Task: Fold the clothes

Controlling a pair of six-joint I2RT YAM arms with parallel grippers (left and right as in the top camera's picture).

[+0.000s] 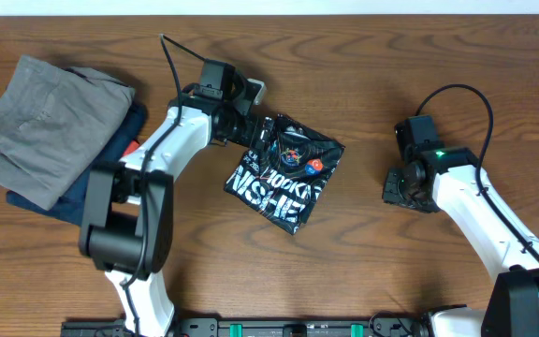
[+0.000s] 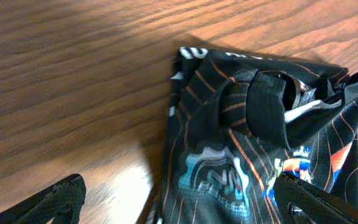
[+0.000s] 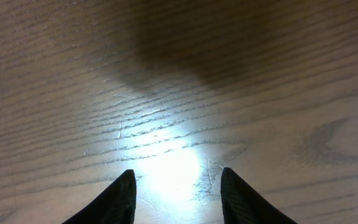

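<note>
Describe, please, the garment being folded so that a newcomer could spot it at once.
On the wooden table, look near the middle, right beside the left pincer. The jersey lies there, compactly folded. Unlike the grey garment and navy garment stacked left, it is shiny black with white lettering and thin orange lines.

Left arm (image 1: pixel 171 140) reaching forward from near edge, white link slanting up and right, wrist bending in toward centre. Left gripper (image 1: pixel 241 120) pointing down and right, its 2 fingers (image 2: pixel 64 196) standing wide apart, gripping nothing. Right arm (image 1: pixel 480 211) stretching from lower right corner up and left, green light glowing on wrist. Right gripper (image 1: pixel 402 185) facing straight down, its 2 fingers (image 3: pixel 124 193) standing moderately apart, tips showing dark and tapered, gripping nothing
</note>
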